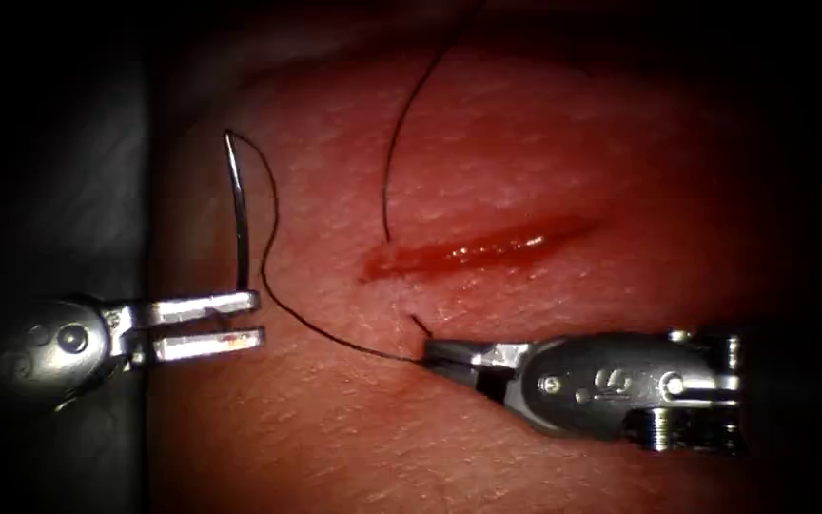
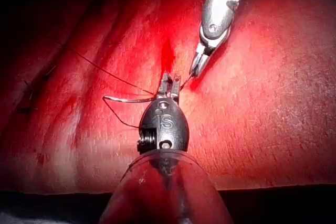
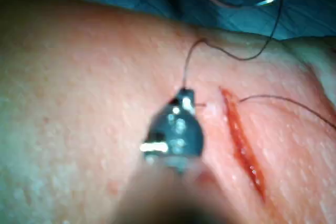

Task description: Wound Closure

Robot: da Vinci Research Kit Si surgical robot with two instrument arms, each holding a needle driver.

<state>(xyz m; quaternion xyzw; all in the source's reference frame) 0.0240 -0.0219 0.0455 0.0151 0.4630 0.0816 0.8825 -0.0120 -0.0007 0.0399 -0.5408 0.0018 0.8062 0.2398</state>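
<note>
Gripping needle (image 1: pixel 238 214), left claw (image 1: pixel 257 319); right claw (image 1: pixel 430 350) pinches thread (image 1: pixel 335 335).

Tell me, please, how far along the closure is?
Early. The thread enters the tissue at the cut's left end. Left tool holds the needle near one end, clear of the tissue; right tool grips the thread. The cut gapes, no knots visible.

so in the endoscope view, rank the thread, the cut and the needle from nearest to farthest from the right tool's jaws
1. thread: held in the right tool, running left from its tip, below the cut.
2. cut: just above the tool, with red fluid in it.
3. needle: far left, out of the tissue, standing up from the left tool, which holds its lower end.
</note>
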